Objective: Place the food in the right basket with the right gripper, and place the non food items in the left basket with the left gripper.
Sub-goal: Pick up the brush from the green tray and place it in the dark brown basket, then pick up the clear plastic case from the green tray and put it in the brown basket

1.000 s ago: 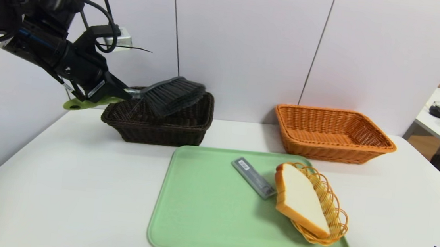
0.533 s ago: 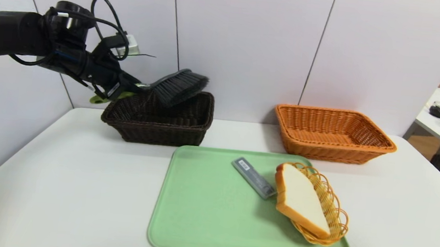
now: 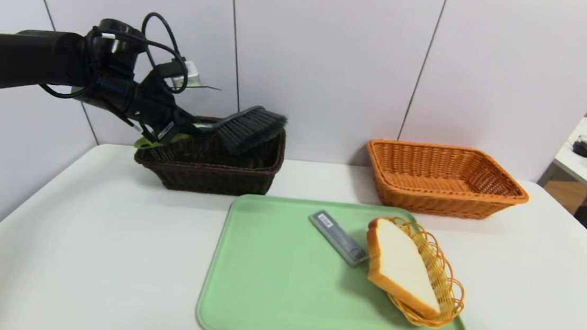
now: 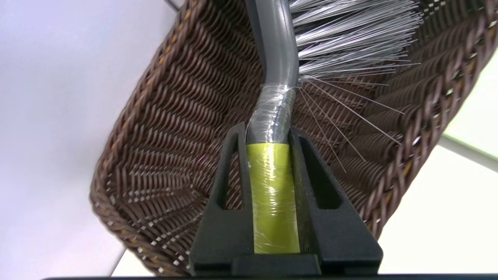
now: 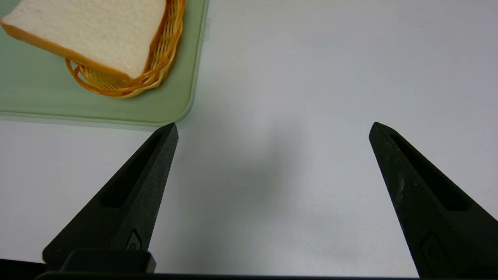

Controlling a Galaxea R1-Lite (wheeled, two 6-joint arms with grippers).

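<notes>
**Brush over the brown basket, release not yet done**

Nearest, at the right edge of the table: right gripper [image 5: 272, 128], parked, jaws spread wide, nothing between them. Just beyond it, on the green tray [image 3: 272, 291]: slice of white bread [image 3: 402, 265], lying partly in the small yellow wicker dish [image 3: 442, 284] and leaning out over its rim. Beside the bread, touching or almost touching its crust: slim grey case [image 3: 337, 237] with a barcode label, flat on the tray.

Farther back, near the wall: orange wicker basket [image 3: 446, 179] on the right, with nothing seen inside. On the left, dark brown wicker basket [image 3: 208, 165], with the left gripper [image 4: 268, 132] above its left end, clamped narrow on the olive-green handle of the bristle brush [image 3: 251, 127]. Bristle head low over the far right part of this basket, perhaps already touching the rim; hard to tell.

Step in hand, by judgement: delivery of the first non-food item. Next move: opening of the jaws so that the brush drops inside, then a lift clear of the rim. Case and bread not yet sorted.
</notes>
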